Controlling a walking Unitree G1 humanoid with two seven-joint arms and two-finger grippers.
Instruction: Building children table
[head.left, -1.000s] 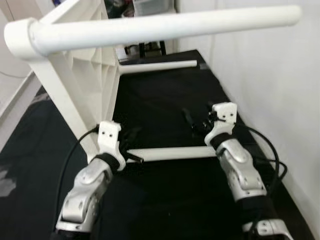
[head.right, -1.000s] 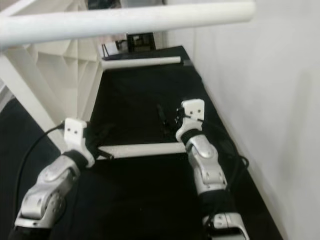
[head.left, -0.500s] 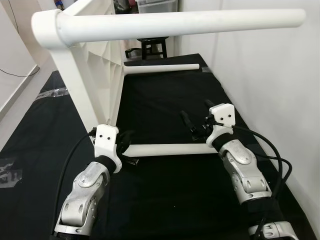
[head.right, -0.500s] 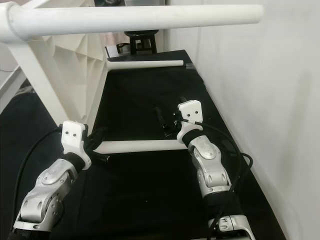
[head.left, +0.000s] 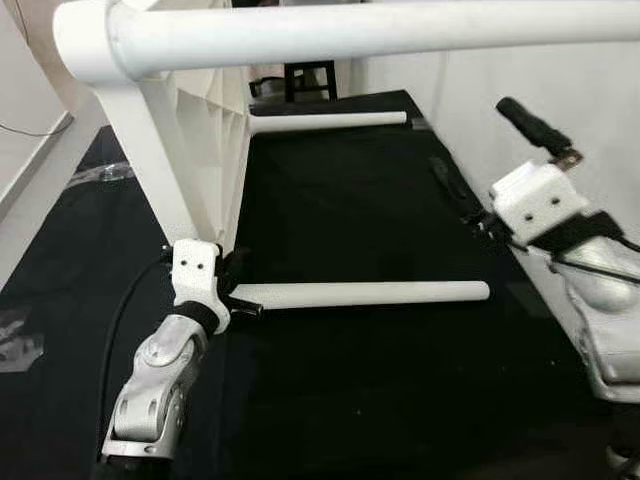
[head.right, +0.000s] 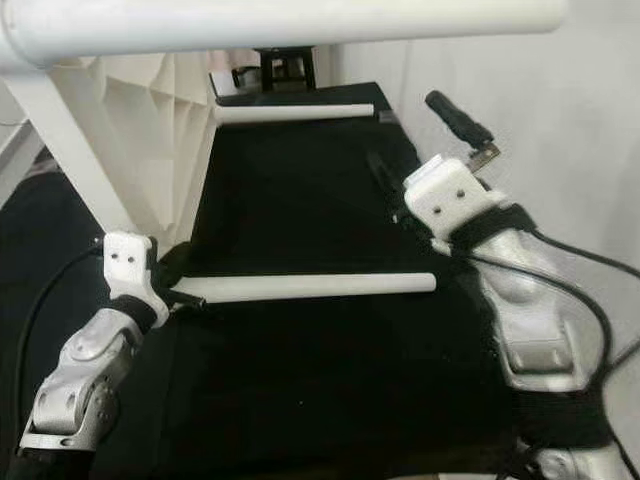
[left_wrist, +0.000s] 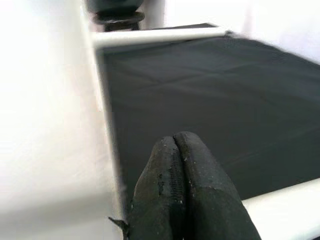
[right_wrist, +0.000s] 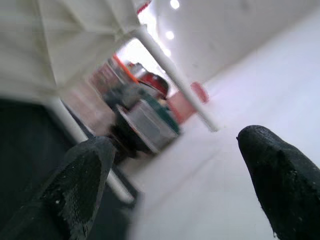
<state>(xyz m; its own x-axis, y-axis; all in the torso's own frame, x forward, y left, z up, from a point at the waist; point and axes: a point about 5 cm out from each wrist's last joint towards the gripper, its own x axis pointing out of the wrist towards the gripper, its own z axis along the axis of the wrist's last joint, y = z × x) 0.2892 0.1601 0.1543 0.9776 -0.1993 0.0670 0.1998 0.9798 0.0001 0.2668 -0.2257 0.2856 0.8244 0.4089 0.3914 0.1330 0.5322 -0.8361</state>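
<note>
White plastic ribbed children's tabletop (head.left: 190, 130) stands on edge at 10 o'clock with four round white legs seemingly fitted; left pincer (head.left: 238, 290), closed, holds nothing beside the near white leg tube (head.left: 365, 293)'s inner end, right pincer (head.left: 495, 160) wide open, empty, raised at 2 o'clock.

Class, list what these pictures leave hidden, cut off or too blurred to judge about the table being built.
- Near leg: its end at the table frame is hidden by the left gripper, head views.
- Top leg: cut off by the picture's edge.
- Background clutter: blurred, right wrist view.
- Frame: washed out white, left wrist view.
</note>
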